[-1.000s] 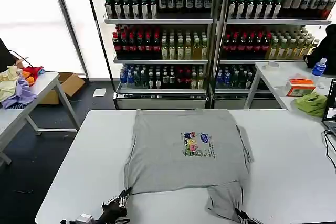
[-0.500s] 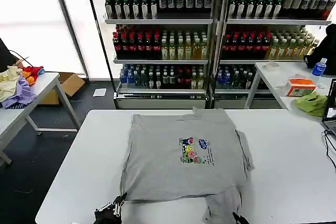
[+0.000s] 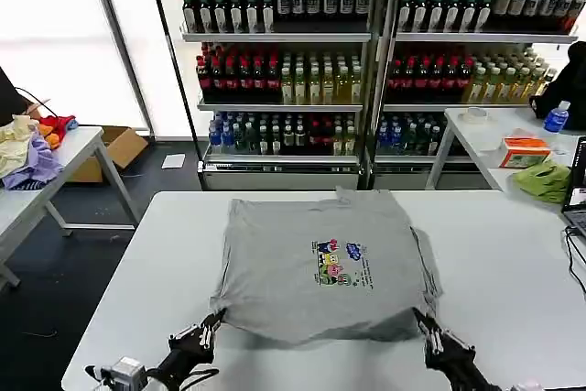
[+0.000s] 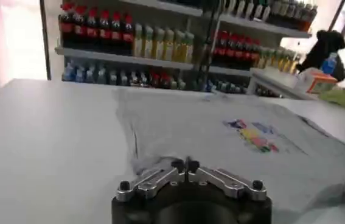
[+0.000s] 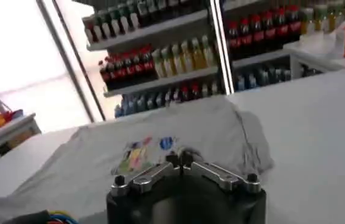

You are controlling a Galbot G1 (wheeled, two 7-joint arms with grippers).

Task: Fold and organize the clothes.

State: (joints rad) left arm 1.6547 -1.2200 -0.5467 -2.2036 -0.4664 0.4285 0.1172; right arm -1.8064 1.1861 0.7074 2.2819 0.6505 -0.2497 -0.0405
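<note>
Left claw (image 3: 214,321) (right (image 3: 419,318) too) pinches shirt's (image 3: 320,263) near hem.

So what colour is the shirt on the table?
Light grey shirt, with a small colourful cartoon print; clearest in the head view.

A grey shirt (image 3: 322,266) lies spread on the white tabletop (image 3: 119,290) in the middle of the frame, its small cartoon print (image 3: 341,264) facing up. At the lower left, the left claw (image 3: 209,327) pinches the shirt's near corner, lifting the hem slightly. At the lower right, the right claw (image 3: 423,322) grips the opposite near corner. Shelves of bottled drinks (image 3: 284,52) fill the upper frame. A heap of colourful garments (image 3: 27,146) sits on a side table at far left.
</note>
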